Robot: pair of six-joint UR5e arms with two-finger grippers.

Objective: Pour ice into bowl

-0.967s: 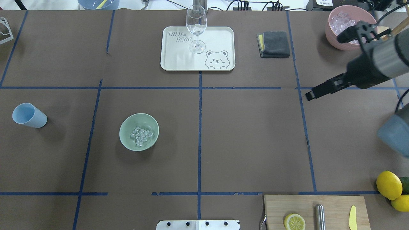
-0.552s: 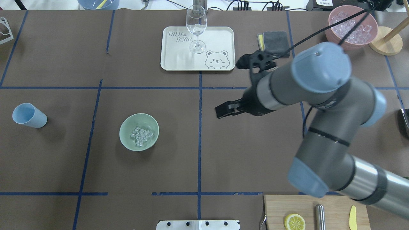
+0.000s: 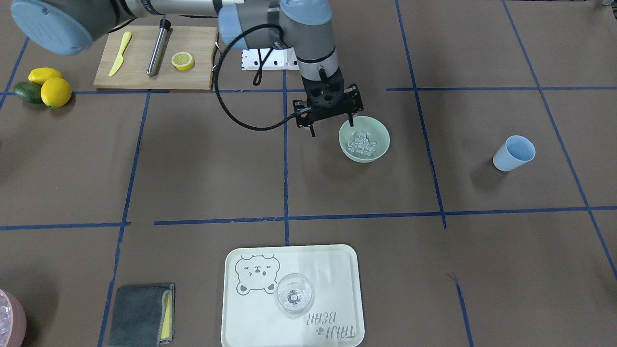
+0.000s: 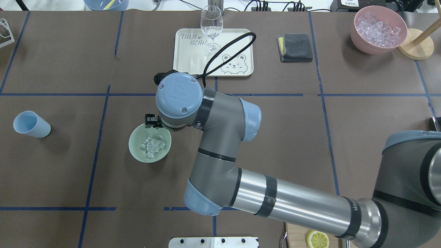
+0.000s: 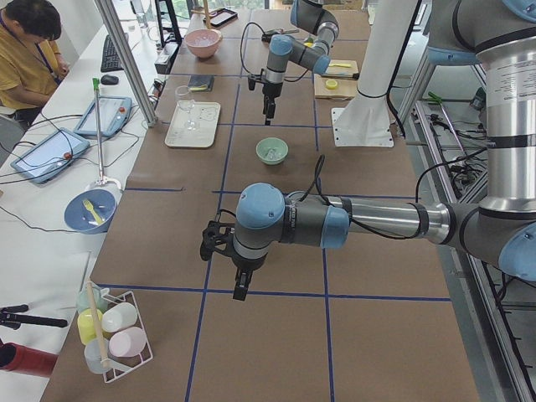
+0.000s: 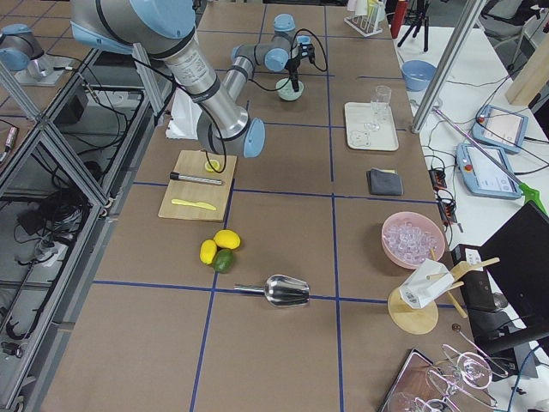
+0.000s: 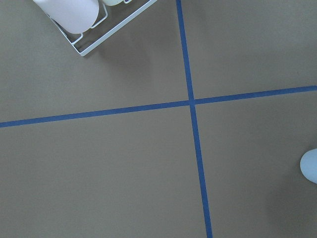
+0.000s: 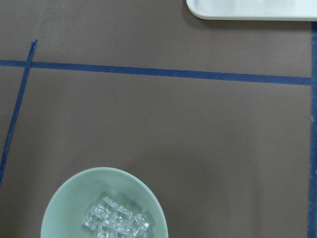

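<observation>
Toward 8 o'clock of the brown paper-covered table's [image 4: 275, 144] middle in the overhead view: a round pale sage-green bowl [image 4: 134, 147] with a glossy inside, upright, holding a small heap of clear, glassy ice cubes [image 4: 152, 146] at its bottom. Hanging over that bowl's 2 o'clock rim, pointing straight down: the right gripper [image 3: 333, 130], jaws spread wide with nothing between them, one fingertip [image 3: 351, 120] showing against the rim in the front-facing view; contact with the bowl impossible to judge. Far out toward 9 o'clock, seen only from the table's left end: the left gripper [image 5: 240, 286], poised over bare paper and blue tape lines; its jaws stand wide open. At 12 o'clock: a cream rectangular plastic tray [image 4: 237, 38] printed "TAIJI BEAR" with a paw mark and a winking cartoon bear, carrying a clear stemmed wine glass [image 4: 211, 27] near its middle. Between 1 and 2 o'clock: a folded dark grey cloth [image 4: 298, 46] with a yellow edge. At 2 o'clock: a round pink bowl [image 4: 358, 39] filled with clear cubes. At 9 o'clock, well apart from the green bowl: a pale blue plastic cup [image 4: 34, 127]. At 5 o'clock: a wooden cutting board [image 3: 193, 72] with a halved lemon [image 3: 183, 60], a steel rod [image 3: 156, 48] and a yellow plastic knife [image 3: 119, 54]. White lettering on the right arm [image 4: 303, 203] too small to read.
</observation>
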